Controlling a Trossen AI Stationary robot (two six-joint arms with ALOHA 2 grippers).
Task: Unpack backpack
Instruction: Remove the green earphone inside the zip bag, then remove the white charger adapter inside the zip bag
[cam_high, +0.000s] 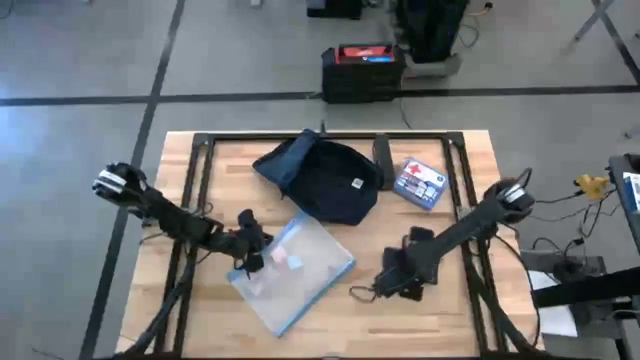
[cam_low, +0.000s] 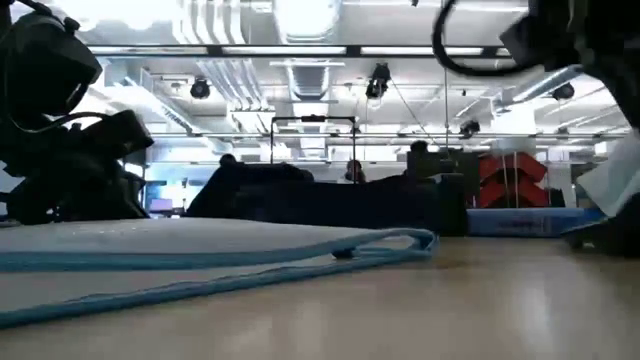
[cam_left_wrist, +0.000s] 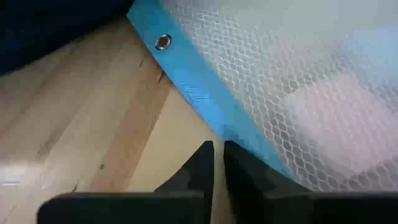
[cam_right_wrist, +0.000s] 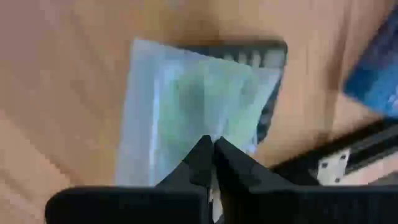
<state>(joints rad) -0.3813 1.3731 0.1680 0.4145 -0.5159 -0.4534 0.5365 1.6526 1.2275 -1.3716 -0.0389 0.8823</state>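
The backpack (cam_high: 330, 180) lies behind both grippers. The left gripper (cam_high: 250, 262) pinches the pouch (cam_high: 295, 270); the right gripper (cam_high: 385, 285) is closed on a small clear packet.

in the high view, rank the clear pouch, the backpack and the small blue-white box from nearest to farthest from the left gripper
1. Clear pouch: right beside the left gripper, at the pouch's left edge.
2. Backpack: farther back, mid-table.
3. Small blue-white box: farthest, to the right of the backpack.
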